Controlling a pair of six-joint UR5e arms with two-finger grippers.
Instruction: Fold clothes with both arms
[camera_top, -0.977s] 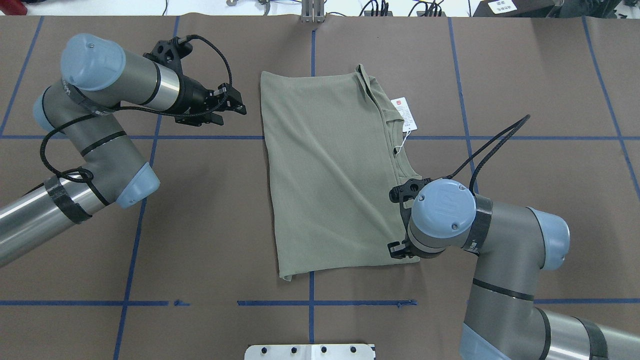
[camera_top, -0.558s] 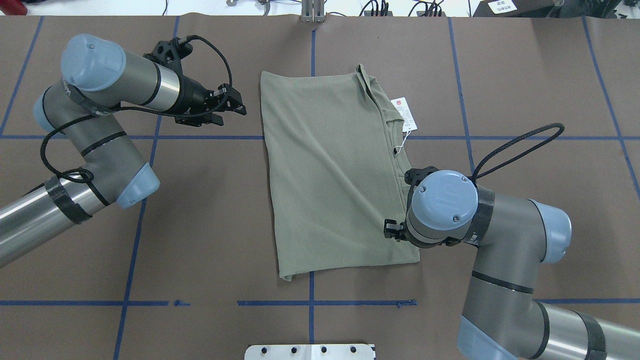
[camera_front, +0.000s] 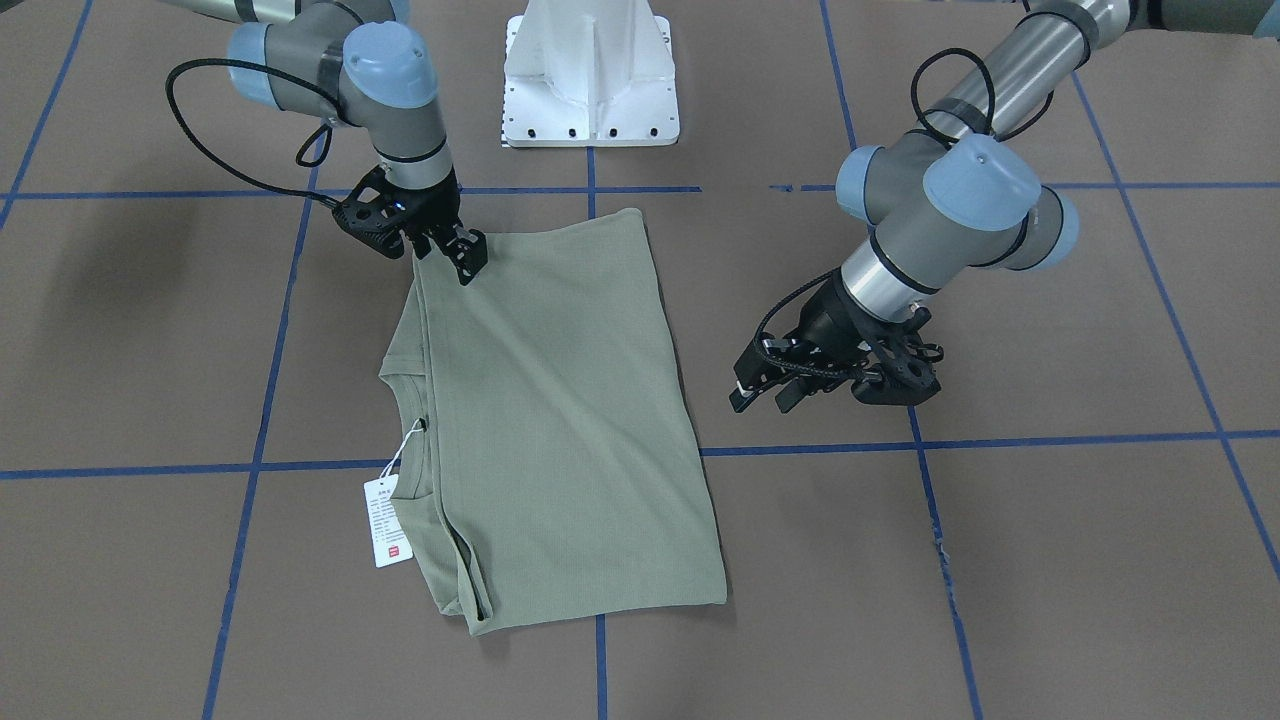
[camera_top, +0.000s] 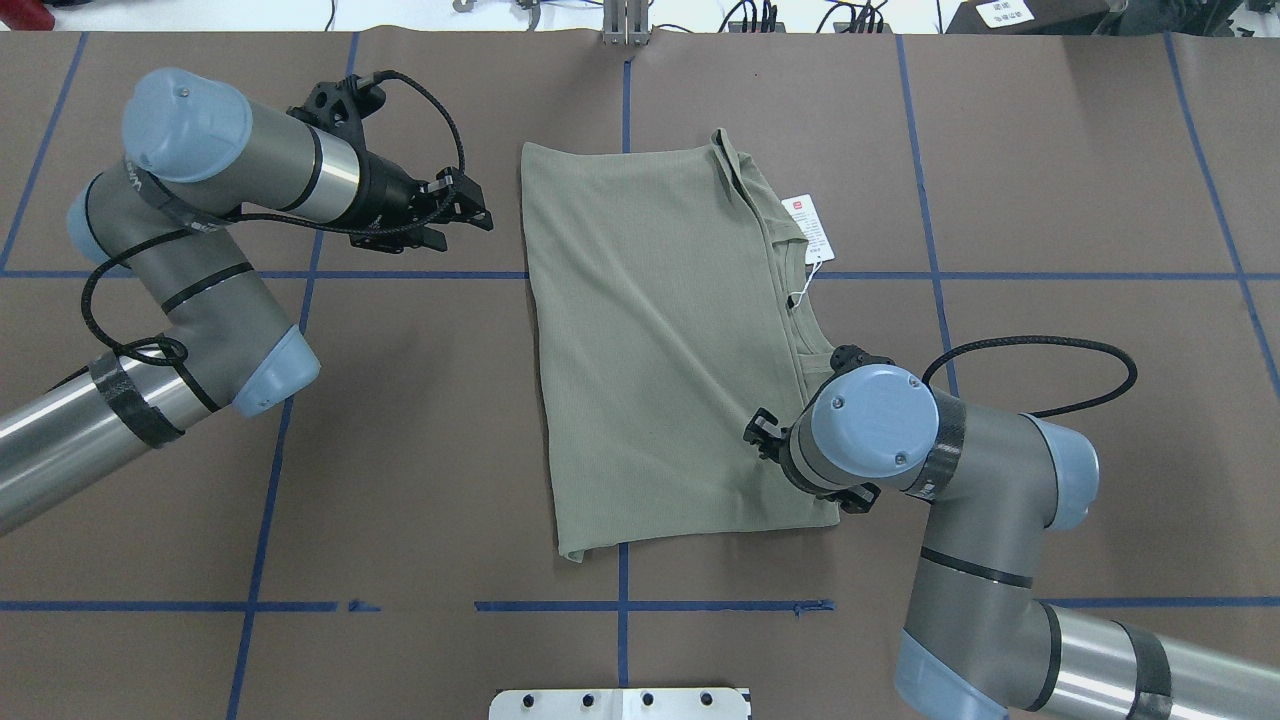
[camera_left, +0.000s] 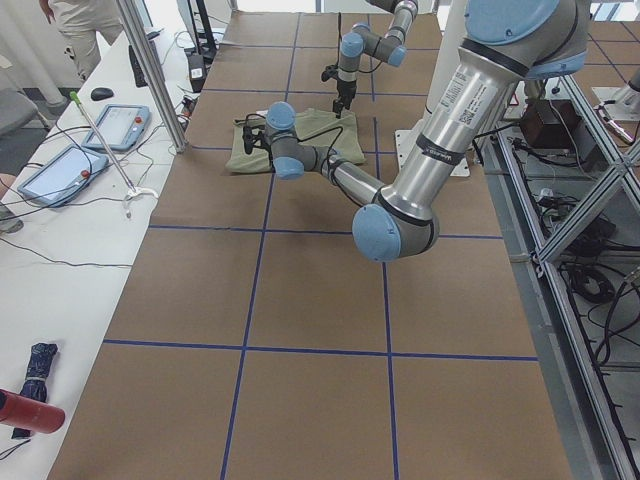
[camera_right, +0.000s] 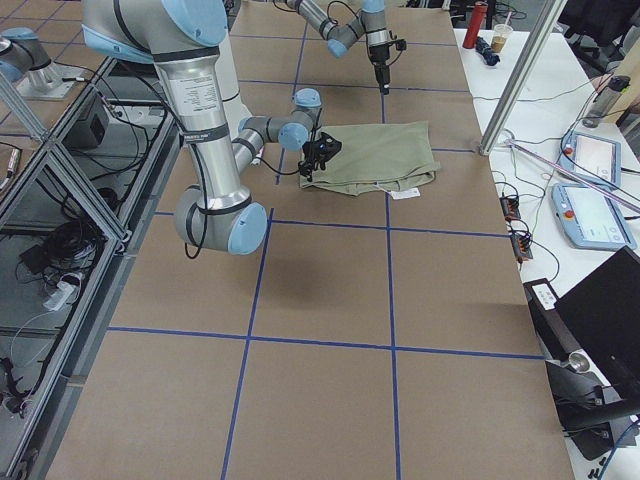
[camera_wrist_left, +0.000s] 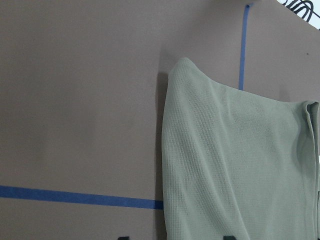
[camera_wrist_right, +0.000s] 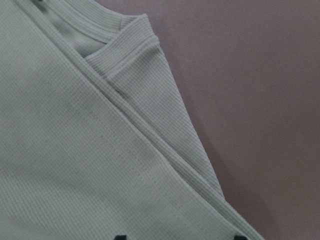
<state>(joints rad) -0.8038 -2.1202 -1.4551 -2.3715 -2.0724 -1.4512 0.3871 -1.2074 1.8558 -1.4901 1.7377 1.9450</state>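
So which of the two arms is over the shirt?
The right arm: its tool hangs over the shirt at a corner, while the left tool sits beside it above the table.

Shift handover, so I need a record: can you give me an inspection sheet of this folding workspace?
surface: brown mat with blue tape grid, flat.
job's things: olive shirt folded into a rectangle mid-table; hang tag on the mat beside the neck.
clutter: nothing seen.
grippers: left gripper open, off the shirt's edge; right gripper open over the shirt's corner.
cables: black cable loops from right wrist, off the shirt.
surroundings: side bench holding a tablet; person beyond.
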